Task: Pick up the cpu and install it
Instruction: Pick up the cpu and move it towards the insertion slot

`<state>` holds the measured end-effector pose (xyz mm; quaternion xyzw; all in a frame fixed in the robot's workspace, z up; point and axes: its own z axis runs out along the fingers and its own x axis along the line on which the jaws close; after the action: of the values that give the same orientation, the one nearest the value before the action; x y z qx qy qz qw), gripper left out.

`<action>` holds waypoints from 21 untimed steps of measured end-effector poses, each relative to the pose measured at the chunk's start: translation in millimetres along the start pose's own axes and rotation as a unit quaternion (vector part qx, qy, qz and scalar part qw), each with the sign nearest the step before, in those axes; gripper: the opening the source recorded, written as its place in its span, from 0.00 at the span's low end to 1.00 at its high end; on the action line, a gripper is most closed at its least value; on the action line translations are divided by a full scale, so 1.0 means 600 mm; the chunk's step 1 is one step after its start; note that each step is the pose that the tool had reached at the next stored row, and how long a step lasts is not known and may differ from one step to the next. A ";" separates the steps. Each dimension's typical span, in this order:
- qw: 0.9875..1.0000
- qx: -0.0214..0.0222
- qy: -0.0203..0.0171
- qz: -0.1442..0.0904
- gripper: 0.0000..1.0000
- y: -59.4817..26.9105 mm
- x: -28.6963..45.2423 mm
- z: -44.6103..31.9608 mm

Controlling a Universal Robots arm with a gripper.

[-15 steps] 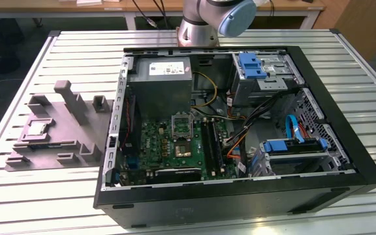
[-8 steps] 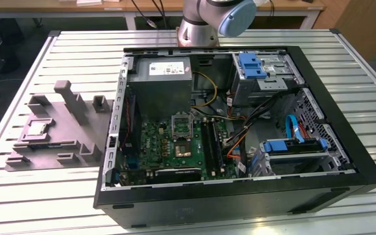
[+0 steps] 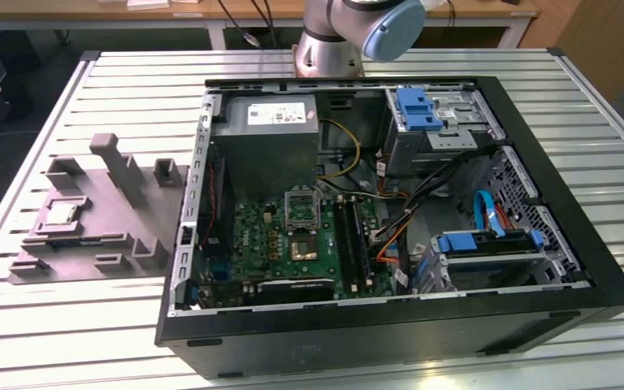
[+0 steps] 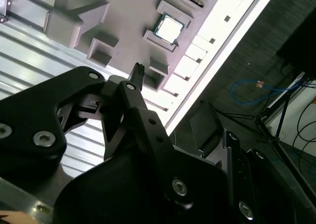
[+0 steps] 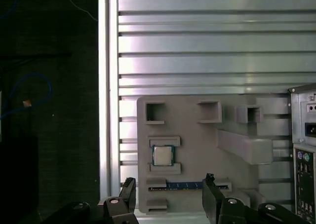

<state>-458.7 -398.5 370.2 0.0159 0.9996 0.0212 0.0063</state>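
First wrist view: cpu (image 5: 161, 155) in tray (image 5: 197, 145)

Silvery cpu (image 5: 161, 155), grey tray (image 5: 193, 144) — black gripper (image 5: 169, 180)

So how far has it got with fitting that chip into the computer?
Nothing looks done yet: the cpu lies in its slot on the grey tray. In hand: the open pincer hangs above that tray, holding nothing. Left: lifting the cpu and seating it in the motherboard socket.
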 end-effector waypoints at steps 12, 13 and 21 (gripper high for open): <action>1.000 0.000 0.000 -0.014 0.64 -0.001 0.000 0.016; 1.000 0.000 0.001 -0.014 0.64 -0.001 0.000 0.018; 1.000 0.000 0.001 -0.014 0.64 -0.003 0.000 0.032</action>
<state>-458.7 -399.2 351.0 0.0019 0.9998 0.0212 0.0060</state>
